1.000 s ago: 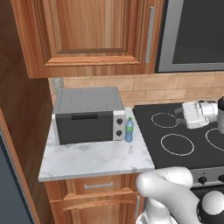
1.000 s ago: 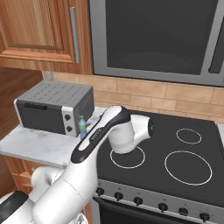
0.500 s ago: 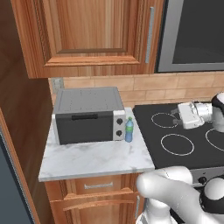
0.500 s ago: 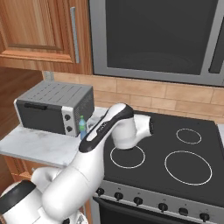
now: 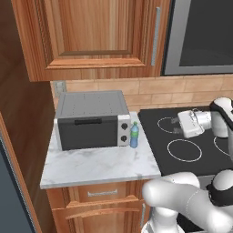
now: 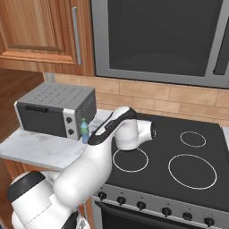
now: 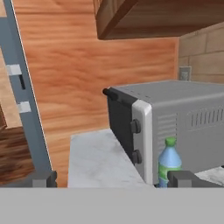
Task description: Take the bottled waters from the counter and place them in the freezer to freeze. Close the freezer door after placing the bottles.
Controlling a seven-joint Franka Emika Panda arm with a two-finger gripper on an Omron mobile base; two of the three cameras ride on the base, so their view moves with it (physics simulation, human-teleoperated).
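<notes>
One bottled water, blue-tinted with a green cap, stands upright on the marbled counter, close to the right front corner of the toaster oven. It also appears in the right base view as the bottle and in the hand view as the bottle, just left of the right fingertip. My gripper hovers over the black stovetop, right of the bottle and pointing at it. The gripper is open and holds nothing. A dark slate-grey strip of the freezer shows at the far left.
A grey toaster oven takes up the back of the counter. The black stovetop adjoins the counter on the right, under a microwave. Wooden cabinets hang above, and a wooden side panel stands left of the counter.
My hand has moved left across the stovetop toward the counter and the bottle. Its jaws stayed open. The bottle has not moved.
</notes>
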